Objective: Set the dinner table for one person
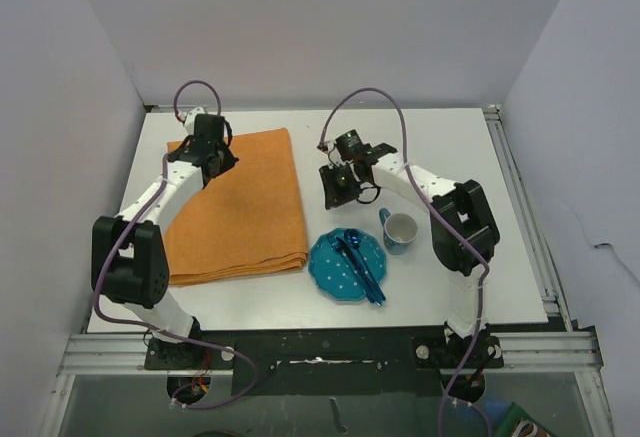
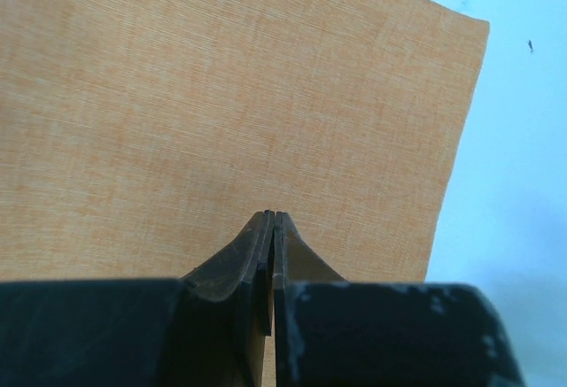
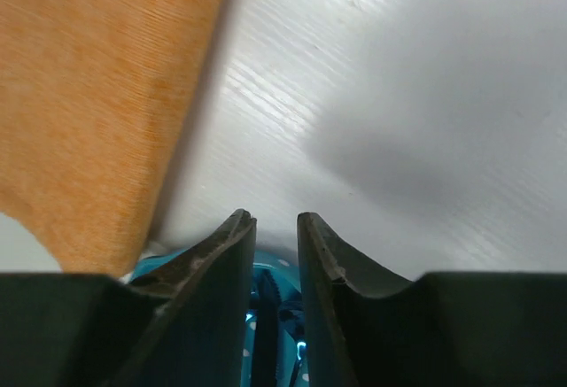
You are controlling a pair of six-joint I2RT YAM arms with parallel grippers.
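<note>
Orange cloth (image 1: 240, 207): folded, lying flat at the left, layered edge nearest.
Teal dotted plate (image 1: 328, 269): just beside the cloth's near right corner.
Blue cutlery (image 1: 358, 262): lying across the plate.
Blue mug (image 1: 399, 230): upright, white inside, just beside the plate.

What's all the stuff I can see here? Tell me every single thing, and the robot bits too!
dinner table: one, white, under everything.
cloth: one, orange, lying flat on the table's left part.
plate: one, teal with white dots, front middle, just right of the cloth.
cutlery: blue pieces, too close together to count, lying on the plate.
mug: one, blue outside and white inside, standing upright beside the plate, to its right and a bit farther back.
left gripper: one, black, shut, holding nothing, over the cloth.
right gripper: one, black, a little open, holding nothing, over the bare table behind the plate.
</note>
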